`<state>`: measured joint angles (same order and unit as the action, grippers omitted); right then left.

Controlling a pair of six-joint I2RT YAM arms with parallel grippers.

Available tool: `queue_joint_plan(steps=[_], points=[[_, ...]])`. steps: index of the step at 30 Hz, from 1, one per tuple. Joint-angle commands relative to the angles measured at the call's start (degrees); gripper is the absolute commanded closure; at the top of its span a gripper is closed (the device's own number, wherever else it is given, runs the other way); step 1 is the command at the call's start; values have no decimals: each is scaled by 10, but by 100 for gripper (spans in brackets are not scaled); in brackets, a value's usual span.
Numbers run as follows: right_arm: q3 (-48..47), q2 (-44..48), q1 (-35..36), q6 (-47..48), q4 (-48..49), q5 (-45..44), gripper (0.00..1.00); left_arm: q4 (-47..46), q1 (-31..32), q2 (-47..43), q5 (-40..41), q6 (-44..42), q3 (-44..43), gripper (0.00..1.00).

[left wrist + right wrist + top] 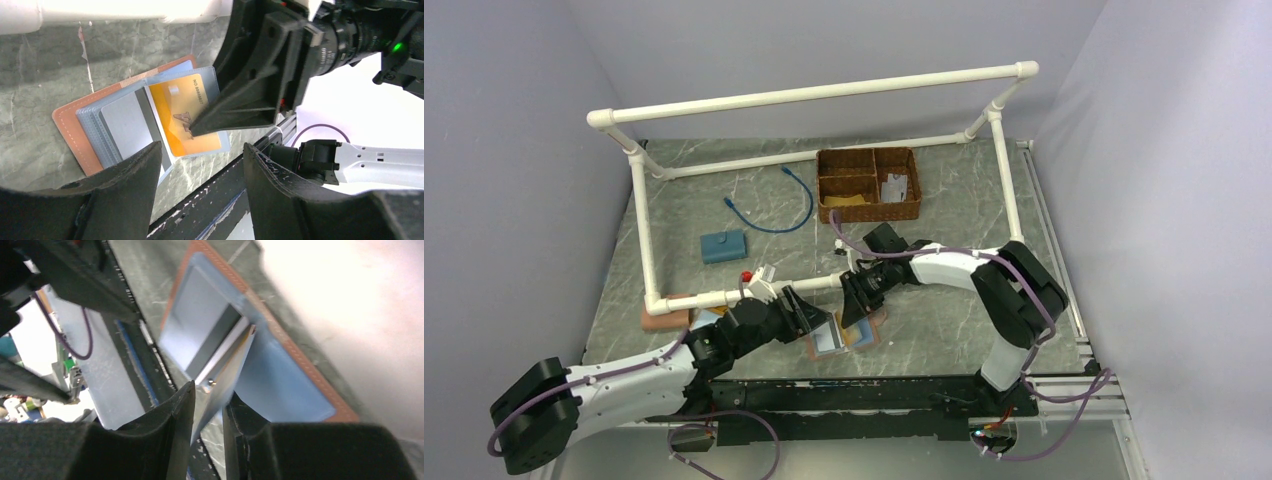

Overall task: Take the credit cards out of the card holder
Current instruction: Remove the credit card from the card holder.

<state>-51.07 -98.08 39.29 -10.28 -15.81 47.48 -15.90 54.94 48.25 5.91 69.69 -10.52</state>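
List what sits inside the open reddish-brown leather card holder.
A yellow-orange card and a grey card on grey-blue lining; the right gripper covers part of the yellow card; pocket depths hidden.

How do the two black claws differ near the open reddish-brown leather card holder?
The left claw stands part open, holding nothing; the right claw pinches the edge of an orange-yellow plastic credit card. The left claw hangs over the reddish-brown leather card holder; the right claw reaches onto it. Both are black, two-fingered.

Reddish-brown card holder point(75, 131) lined grey-blue, orange-yellow credit card point(176, 102), grey white-veined table point(35, 75)
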Motion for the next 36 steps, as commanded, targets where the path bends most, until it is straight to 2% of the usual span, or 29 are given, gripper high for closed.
queue_joint_plan(steps=[1, 6, 10, 14, 22, 30, 36], points=[[-25, -19, 0, 17, -28, -63, 72, -33, -3, 5, 8, 4, 1, 36], [-26, -11, -1, 17, -24, -18, 72, -42, -3, 7, 8, 6, 5, 36], [-25, -10, -2, 16, -20, 19, 91, -58, -2, 19, 5, 7, 5, 36], [-20, -7, -11, 5, -9, 58, 99, -83, -3, 32, -2, 8, 11, 37], [-4, 14, -34, -34, 38, 160, 100, -130, -2, 23, -12, 5, 32, 41], [9, 19, -49, -69, 83, 238, 100, -124, -2, -14, -21, -11, 31, 36], [18, 27, -52, -92, 115, 268, 100, -171, -2, 12, -39, -10, 28, 36]])
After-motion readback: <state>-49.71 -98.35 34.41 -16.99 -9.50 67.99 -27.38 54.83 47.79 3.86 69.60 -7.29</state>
